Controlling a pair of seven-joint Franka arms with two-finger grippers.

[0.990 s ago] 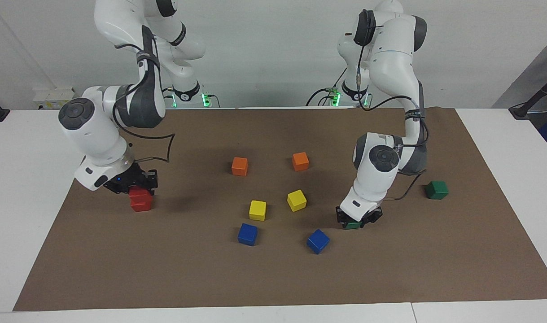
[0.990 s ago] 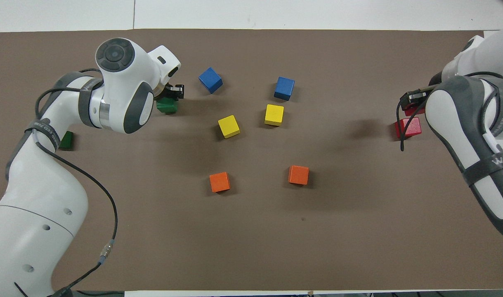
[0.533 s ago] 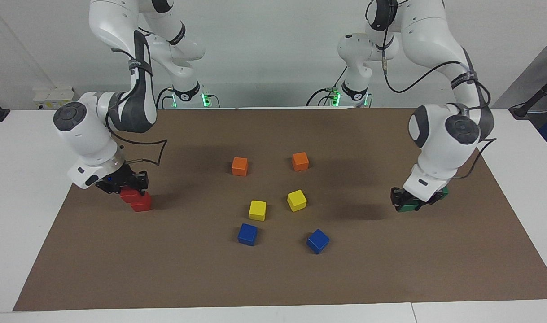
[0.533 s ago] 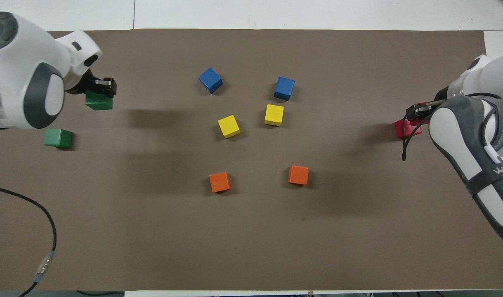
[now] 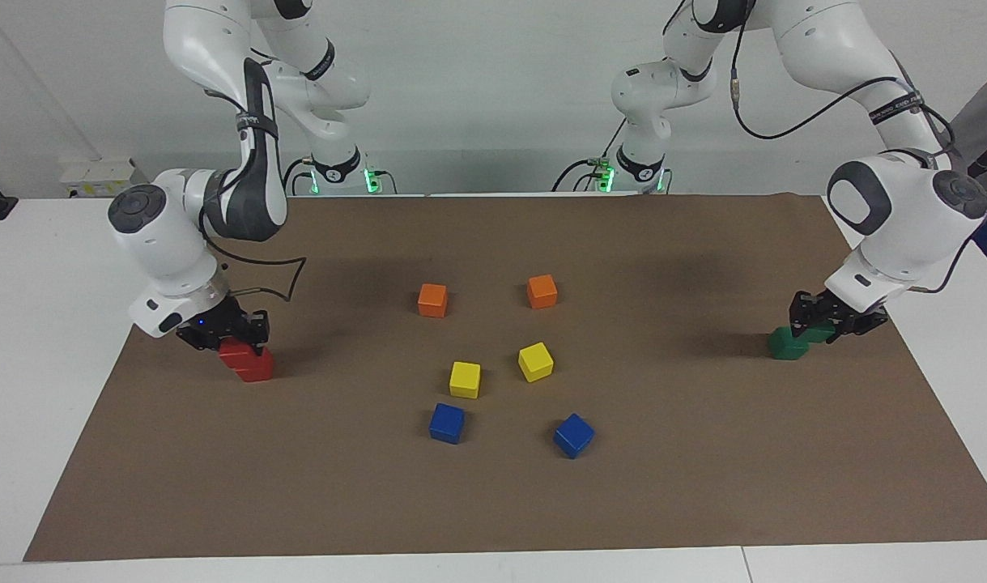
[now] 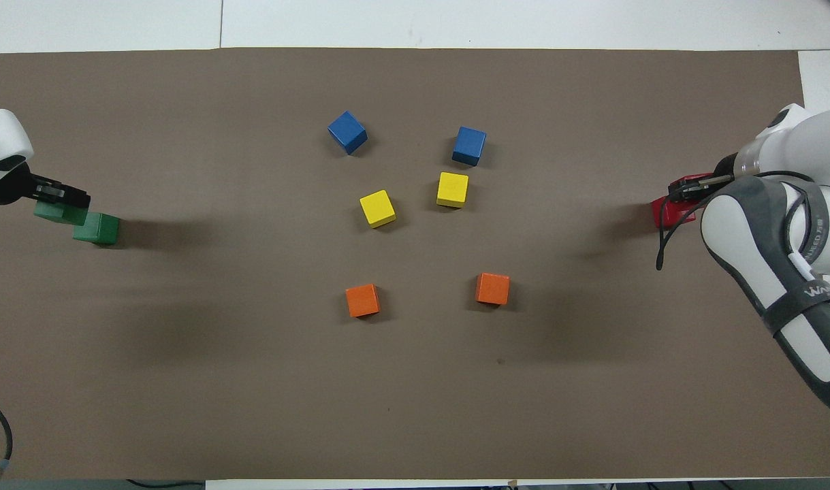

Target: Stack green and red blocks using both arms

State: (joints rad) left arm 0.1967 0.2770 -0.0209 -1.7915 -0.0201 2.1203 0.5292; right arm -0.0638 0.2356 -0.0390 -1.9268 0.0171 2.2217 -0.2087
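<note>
Moved since the earlier frames: left end effector [image 5: 833, 318], formerly low near the blue cubes, now at the middle right of the facing view, pinching a green block [image 5: 821, 332] held just above and beside the second green block [image 5: 787, 344] on the mat.

Tabletop [image 5: 48, 267]: white, covered by a brown mat [image 5: 493, 502] across most of the frame.

Right end effector [image 5: 222, 332]: middle left of the facing view, gripping a red block [image 5: 236, 353] held in the air part-way over the second red block [image 5: 255, 366], offset toward the frame's left.

Orange cubes [image 5: 432, 300] [image 5: 542, 291]: centre, upper pair.

Yellow cubes [image 5: 465, 379] [image 5: 535, 361]: centre, below the orange.

Blue cubes [image 5: 447, 423] [image 5: 573, 435]: lowest pair.

Overhead view: carried green block [image 6: 59, 212] at the left edge, held above its mate [image 6: 97, 228]; red blocks [image 6: 672, 211] at the right edge.
</note>
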